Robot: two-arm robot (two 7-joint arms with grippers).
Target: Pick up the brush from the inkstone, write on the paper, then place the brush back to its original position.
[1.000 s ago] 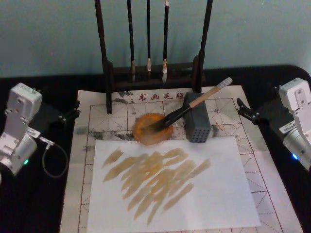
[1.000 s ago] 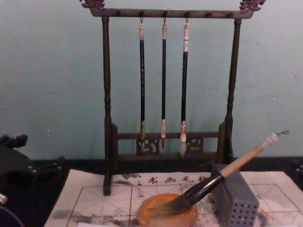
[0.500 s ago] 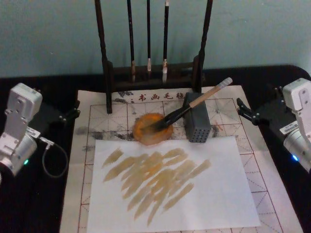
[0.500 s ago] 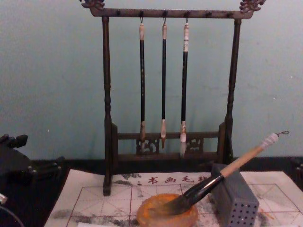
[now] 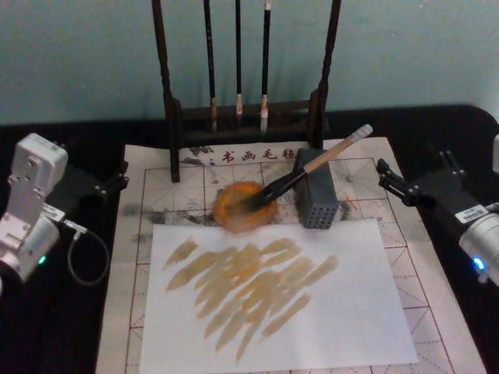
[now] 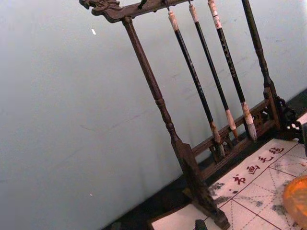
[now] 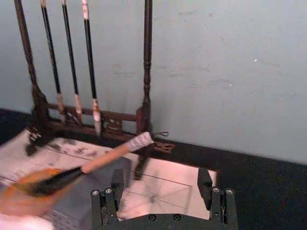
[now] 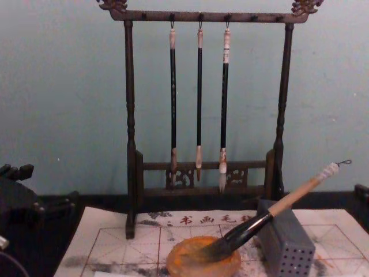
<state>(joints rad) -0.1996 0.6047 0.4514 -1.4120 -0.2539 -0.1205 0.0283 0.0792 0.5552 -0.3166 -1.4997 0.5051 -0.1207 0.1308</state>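
Note:
The brush (image 5: 312, 165) lies at a slant. Its dark tip sits in the round orange inkstone (image 5: 244, 207) and its pale handle leans on a grey perforated block (image 5: 316, 199). The brush (image 8: 271, 210) slants the same way over the inkstone (image 8: 203, 262) in the chest view. The gridded paper (image 5: 195, 179) covers the table middle, with a plain white sheet (image 5: 343, 312) of ochre strokes on top. My right gripper (image 5: 396, 181) hovers open at the paper's right edge, away from the brush (image 7: 112, 153); its fingers (image 7: 205, 181) stand wide apart. My left gripper (image 5: 117, 178) rests open at the left edge.
A dark wooden rack (image 5: 323, 78) with three thin hanging brushes (image 8: 199, 98) stands behind the inkstone at the paper's far edge. The black tabletop (image 5: 78, 327) flanks the paper on both sides. A cable (image 5: 86, 257) loops by the left arm.
My right arm has drawn back toward the near right, its white housing sliding out of the head view and its gripper turning. The brush and the left arm have stayed still.

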